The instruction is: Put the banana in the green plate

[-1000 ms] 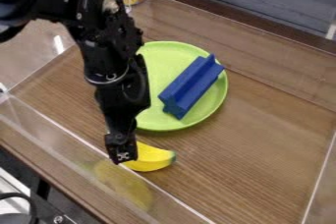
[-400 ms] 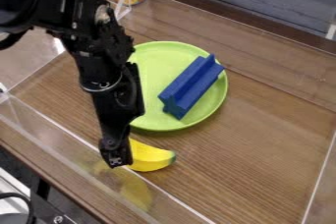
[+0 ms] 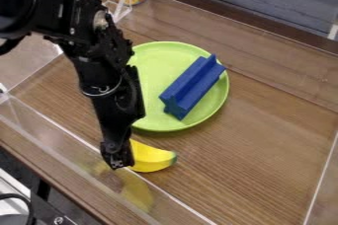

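No readable text

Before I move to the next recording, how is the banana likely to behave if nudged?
The banana would probably rock or pivot, given its curved, rounded body. Its bright, glossy-looking surface suggests smooth plastic, so it may slide on the wooden table.

Toy-like setup — wooden tabletop (image 3: 251, 150), grey plank wall (image 3: 258, 0).
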Controlling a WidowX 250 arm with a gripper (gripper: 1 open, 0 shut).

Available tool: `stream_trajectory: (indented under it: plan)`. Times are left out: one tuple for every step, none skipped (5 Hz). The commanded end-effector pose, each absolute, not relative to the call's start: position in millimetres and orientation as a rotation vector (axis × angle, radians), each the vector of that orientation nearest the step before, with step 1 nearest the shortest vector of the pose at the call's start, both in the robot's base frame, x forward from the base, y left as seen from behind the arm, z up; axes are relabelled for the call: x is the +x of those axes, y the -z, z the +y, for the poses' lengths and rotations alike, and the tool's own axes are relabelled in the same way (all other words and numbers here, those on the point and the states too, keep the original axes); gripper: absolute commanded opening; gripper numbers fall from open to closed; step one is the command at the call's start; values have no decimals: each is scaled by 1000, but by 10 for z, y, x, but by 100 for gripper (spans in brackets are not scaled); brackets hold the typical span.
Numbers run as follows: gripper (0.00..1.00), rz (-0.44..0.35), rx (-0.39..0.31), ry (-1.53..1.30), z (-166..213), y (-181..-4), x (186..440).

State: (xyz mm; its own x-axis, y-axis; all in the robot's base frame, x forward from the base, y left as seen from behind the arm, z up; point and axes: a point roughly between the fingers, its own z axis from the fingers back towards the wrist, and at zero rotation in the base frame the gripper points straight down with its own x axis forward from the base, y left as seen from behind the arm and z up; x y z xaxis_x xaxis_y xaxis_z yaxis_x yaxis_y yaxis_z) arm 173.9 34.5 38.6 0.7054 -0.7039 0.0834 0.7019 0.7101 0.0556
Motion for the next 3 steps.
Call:
stream_trajectory:
  plan:
    - [100, -116, 31, 761, 318, -354, 1763]
    - [100, -119, 30, 740, 368, -259, 1834]
    - [0, -125, 29, 721, 414, -204, 1904]
